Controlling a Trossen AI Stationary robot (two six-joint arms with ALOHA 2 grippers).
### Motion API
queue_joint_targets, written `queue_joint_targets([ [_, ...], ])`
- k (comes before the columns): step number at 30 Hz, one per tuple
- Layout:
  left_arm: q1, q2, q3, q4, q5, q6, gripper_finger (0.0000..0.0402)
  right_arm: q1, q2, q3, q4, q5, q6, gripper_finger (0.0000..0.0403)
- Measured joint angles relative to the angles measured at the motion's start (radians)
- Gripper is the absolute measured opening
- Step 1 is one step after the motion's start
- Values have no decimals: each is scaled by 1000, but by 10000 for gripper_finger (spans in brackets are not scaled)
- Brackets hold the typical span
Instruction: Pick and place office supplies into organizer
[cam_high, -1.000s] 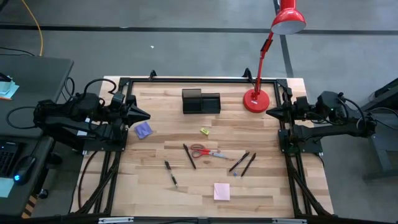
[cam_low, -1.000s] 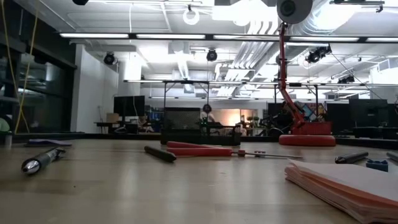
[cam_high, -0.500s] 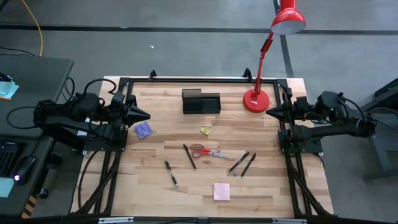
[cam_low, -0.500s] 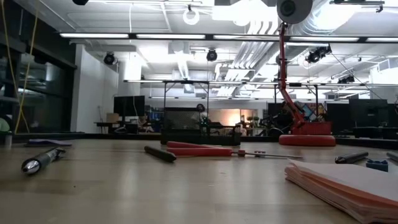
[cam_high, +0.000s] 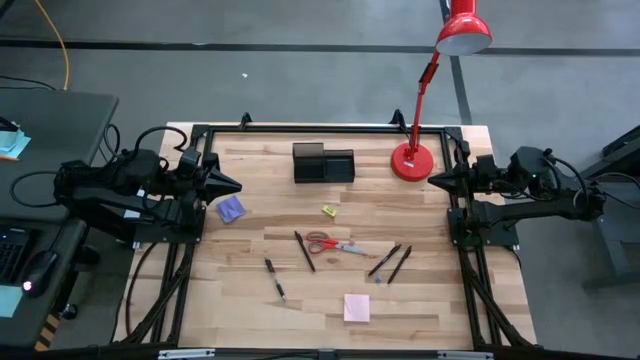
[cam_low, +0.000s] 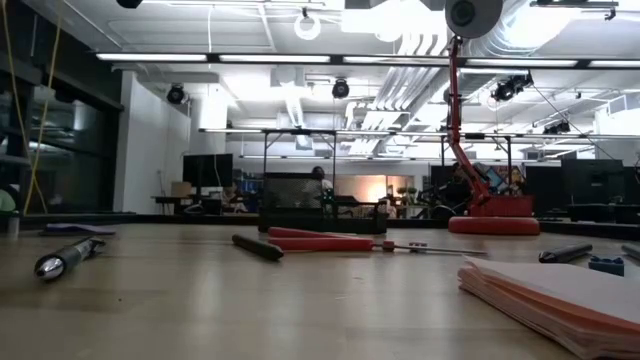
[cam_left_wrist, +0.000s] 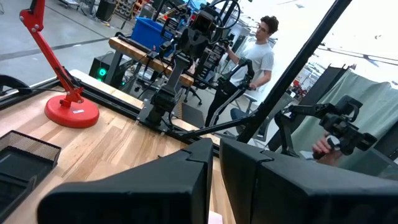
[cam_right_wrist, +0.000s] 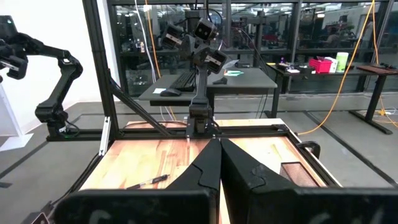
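Though unseen from above — a person (cam_left_wrist: 252, 62) beyond the table (cam_left_wrist: 118, 143).

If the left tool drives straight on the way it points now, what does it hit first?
Probably nothing on the table: the left tool points across bare wood, passing close beside the organizer, toward the right tool opposite. Clearance is unclear.

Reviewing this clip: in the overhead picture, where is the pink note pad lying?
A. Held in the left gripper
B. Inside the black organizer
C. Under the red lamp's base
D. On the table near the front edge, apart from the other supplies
D. In the high view the pink note pad lies flat on the table near its front edge, well away from the organizer, with both arms parked at the sides.
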Motion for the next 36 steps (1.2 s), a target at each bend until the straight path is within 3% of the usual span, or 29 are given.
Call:
queue_joint_targets([
  [4, 0, 0, 0, 0, 0, 0, 24, 0, 1, 0, 32, 26, -20, 0],
  [14, 0, 0, 0, 0, 0, 0, 24, 0, 54, -110, 26, -40, 167, 3],
  [22, 0, 0, 0, 0, 0, 0, 24, 1, 133, -285, 44, -264, 314, 2],
  [32, 0, 0, 0, 6, -4, 9, 24, 1, 208, -429, 133, -210, 328, 2],
  [36, 0, 0, 0, 75, -100, 30, 24, 1, 233, -433, 138, -168, 299, 2],
])
